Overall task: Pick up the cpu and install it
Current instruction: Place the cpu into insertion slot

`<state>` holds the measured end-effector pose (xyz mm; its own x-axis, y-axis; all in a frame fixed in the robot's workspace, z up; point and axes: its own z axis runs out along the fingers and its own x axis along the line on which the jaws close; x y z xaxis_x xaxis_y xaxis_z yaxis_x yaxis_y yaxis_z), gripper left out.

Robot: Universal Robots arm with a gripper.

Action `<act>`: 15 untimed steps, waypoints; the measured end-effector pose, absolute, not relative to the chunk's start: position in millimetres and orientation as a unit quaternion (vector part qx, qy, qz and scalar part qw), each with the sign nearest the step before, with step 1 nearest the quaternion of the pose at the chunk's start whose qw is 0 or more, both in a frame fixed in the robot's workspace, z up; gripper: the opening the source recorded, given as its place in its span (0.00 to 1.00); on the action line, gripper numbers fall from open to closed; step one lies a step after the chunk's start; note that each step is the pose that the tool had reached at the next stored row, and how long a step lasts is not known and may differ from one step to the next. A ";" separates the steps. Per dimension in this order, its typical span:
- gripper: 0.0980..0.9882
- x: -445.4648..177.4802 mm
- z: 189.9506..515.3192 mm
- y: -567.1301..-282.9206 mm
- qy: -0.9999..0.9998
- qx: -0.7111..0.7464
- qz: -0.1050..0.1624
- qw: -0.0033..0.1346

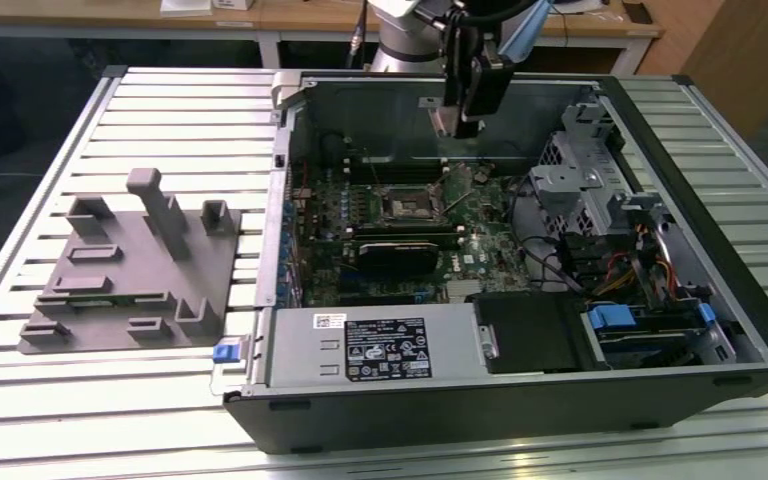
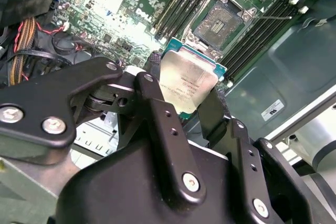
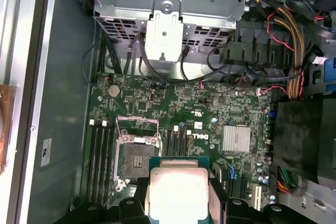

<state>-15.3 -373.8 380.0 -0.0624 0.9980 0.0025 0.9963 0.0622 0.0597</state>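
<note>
I have the black two-fingered end effector hanging inside the open black computer case, which lies on its side on the slatted metal worktop. In the second wrist view, the black fingers are clamped on opposite edges of the cpu, a thin square chip with a shiny silver metal top and a green rim. The chip is held in the air above the green motherboard, its silver face turned towards the cameras in both wrist views. The dark square socket with its metal frame sits on the board between rows of black memory slots. In the first wrist view the chip appears just beside it, not squarely over it. On the worktop, towards the exterior view's left of the case, lies a grey moulded fixture with upright tabs.
</note>
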 end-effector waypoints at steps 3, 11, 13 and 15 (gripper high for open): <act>0.49 -15.3 379.2 -373.8 0.727 0.686 0.023 0.020; 0.49 -16.0 376.1 -373.8 0.723 0.690 0.022 0.020; 0.49 -16.4 375.2 -373.8 0.722 0.691 0.022 0.020; 0.49 -17.2 374.0 -373.8 0.719 0.694 0.022 0.020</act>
